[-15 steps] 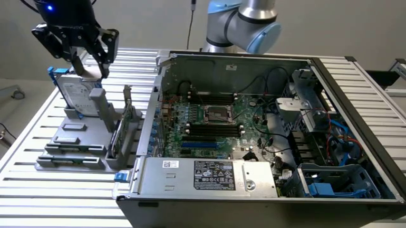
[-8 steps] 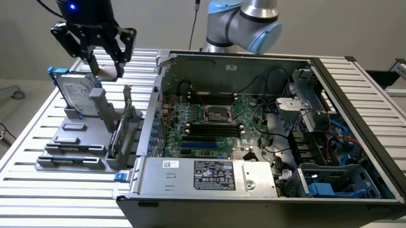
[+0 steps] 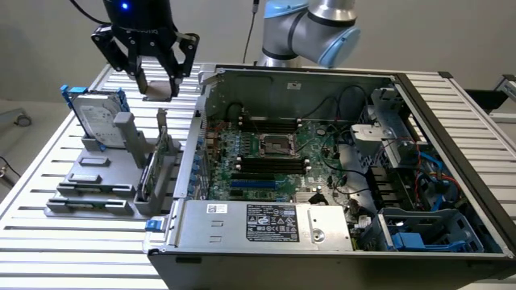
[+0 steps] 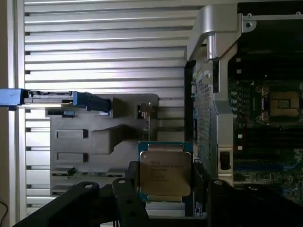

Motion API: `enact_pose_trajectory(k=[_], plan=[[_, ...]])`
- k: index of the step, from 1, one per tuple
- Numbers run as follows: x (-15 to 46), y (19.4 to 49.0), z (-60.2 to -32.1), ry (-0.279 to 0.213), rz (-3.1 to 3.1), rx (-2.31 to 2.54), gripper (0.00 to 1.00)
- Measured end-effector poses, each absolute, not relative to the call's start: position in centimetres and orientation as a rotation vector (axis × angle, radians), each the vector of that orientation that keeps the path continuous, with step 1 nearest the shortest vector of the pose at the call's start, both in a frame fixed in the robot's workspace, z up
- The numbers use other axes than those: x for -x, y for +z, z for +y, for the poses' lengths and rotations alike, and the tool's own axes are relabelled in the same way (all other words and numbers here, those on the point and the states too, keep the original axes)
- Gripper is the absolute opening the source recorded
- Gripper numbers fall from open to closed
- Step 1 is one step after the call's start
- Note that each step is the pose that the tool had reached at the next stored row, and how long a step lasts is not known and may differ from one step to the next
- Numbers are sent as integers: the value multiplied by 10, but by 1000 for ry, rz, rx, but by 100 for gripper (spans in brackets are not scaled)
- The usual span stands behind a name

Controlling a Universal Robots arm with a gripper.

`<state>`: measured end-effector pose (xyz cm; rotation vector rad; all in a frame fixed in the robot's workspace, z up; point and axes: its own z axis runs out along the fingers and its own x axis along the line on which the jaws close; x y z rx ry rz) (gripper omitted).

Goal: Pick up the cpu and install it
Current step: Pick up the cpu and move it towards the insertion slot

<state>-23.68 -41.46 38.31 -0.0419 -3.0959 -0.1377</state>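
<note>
The cpu (image 3: 158, 90), a small flat square chip with a dull silver top, hangs above the grey fixture, left of the open computer case in the exterior view. My gripper (image 3: 157, 84) is shut on it, one black finger on each side. In the wrist view the cpu (image 4: 164, 174) shows its printed metal lid with a pale edge, clamped in the gripper (image 4: 164, 185) between dark fingers (image 4: 129, 189). The dark square socket (image 3: 276, 145) with its metal frame lies on the motherboard inside the case, off to the exterior view's right of the gripper. The socket (image 4: 284, 104) stands open and bare.
A silver hard drive (image 3: 101, 118) with blue brackets stands upright in the grey fixture (image 3: 93, 181) on the slatted table (image 3: 48, 235). The case's side wall (image 3: 197, 139) rises between the gripper and the motherboard. Cables, a power supply (image 3: 266, 220) and drive cages crowd the case.
</note>
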Motion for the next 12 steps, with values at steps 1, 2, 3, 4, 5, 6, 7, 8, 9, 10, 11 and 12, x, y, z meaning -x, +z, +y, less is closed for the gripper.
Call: enact_pose_trajectory(k=[1,2,3,4,5,6,7,8,9,10,11,12], plan=[[232,384,-415,-138,-3096,42,55],[228,384,-415,-139,-3096,42,55],[223,385,-415,-139,-3096,42,55],[218,385,-415,-139,-3096,42,55],[214,386,-415,-140,-3095,42,55],[209,386,-415,-140,-3095,42,55],[205,386,-415,-141,-3095,42,55],[200,387,-415,-141,-3095,42,55],[196,387,-415,-141,-3095,42,55],[191,387,-415,-141,-3095,42,55],[187,387,-415,-141,-3095,42,55],[182,387,-415,-141,-3095,42,55]])
